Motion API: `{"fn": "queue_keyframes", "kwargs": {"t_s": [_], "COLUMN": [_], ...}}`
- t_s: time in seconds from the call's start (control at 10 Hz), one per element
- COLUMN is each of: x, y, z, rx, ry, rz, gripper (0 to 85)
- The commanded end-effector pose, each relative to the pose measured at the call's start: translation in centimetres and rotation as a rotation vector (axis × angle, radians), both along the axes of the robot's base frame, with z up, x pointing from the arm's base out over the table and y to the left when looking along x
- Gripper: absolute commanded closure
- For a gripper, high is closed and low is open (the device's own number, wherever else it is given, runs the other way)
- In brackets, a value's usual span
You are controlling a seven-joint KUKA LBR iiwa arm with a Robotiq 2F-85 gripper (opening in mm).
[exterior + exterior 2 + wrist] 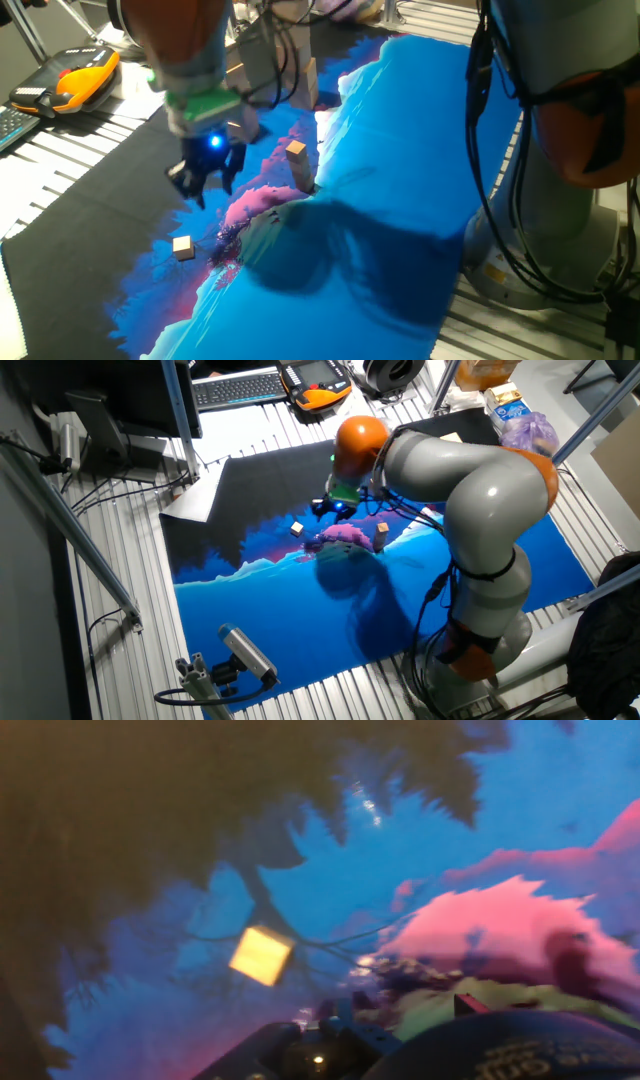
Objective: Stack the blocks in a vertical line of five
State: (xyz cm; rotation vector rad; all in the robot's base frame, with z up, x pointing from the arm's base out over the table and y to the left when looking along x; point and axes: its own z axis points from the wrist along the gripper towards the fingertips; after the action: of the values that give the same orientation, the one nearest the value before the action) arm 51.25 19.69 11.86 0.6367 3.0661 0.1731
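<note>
One loose block (183,247) (297,529) lies alone on the blue part of the printed mat, near its left edge. In the hand view it shows as a bright tan square (261,955) below and ahead of the hand. A short upright stack of blocks (299,166) (381,535) stands by the pink patch at the mat's middle; I cannot count its blocks. My gripper (207,183) (335,509) hangs above the mat between the loose block and the stack. It is open with nothing between its fingers.
Larger pale wooden blocks (309,84) stand behind the stack at the mat's far side. An orange teach pendant (70,82) lies off the mat at the far left. The arm's base and cables (560,170) fill the right side.
</note>
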Motion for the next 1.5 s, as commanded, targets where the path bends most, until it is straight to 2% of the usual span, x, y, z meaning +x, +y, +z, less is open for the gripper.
{"fn": "queue_keyframes", "kwargs": {"t_s": [0.0, 0.1, 0.2, 0.3, 0.4, 0.5, 0.6, 0.7, 0.8, 0.9, 1.0, 1.1, 1.2, 1.4], "x": [-0.2, -0.77, -0.77, -0.77, -0.77, -0.77, -0.77, -0.77, -0.77, -0.36, 0.25, 0.95, 1.48, 2.1], "y": [2.7, 1.9, 1.9, 1.9, 1.9, 1.9, 1.9, 1.9, 1.9, 2.6, 3.3, 4.2, 4.7, 4.9], "z": [-0.1, 0.5, 0.5, 0.5, 0.5, 0.5, 0.5, 0.5, 0.5, 0.0, -0.7, -1.4, -1.7, -2.0], "rx": [-0.029, -0.061, -0.035, 0.016, 0.004, 0.012, 0.033, 0.034, 0.054, 0.056, 0.061, 0.064, 0.039, 0.021], "ry": [0.003, 0.025, 0.035, 0.043, 0.057, 0.061, 0.056, 0.054, 0.033, 0.012, -0.001, -0.006, -0.017, -0.033], "rz": [-0.002, 0.03, 0.073, 0.106, 0.13, 0.105, 0.049, -0.01, -0.077, -0.123, -0.149, -0.156, -0.151, -0.133], "gripper": [34.0, 51.0, 68.0, 85.0, 85.0, 85.0, 85.0, 85.0, 85.0, 85.0, 51.0, 51.0, 34.0, 34.0]}}
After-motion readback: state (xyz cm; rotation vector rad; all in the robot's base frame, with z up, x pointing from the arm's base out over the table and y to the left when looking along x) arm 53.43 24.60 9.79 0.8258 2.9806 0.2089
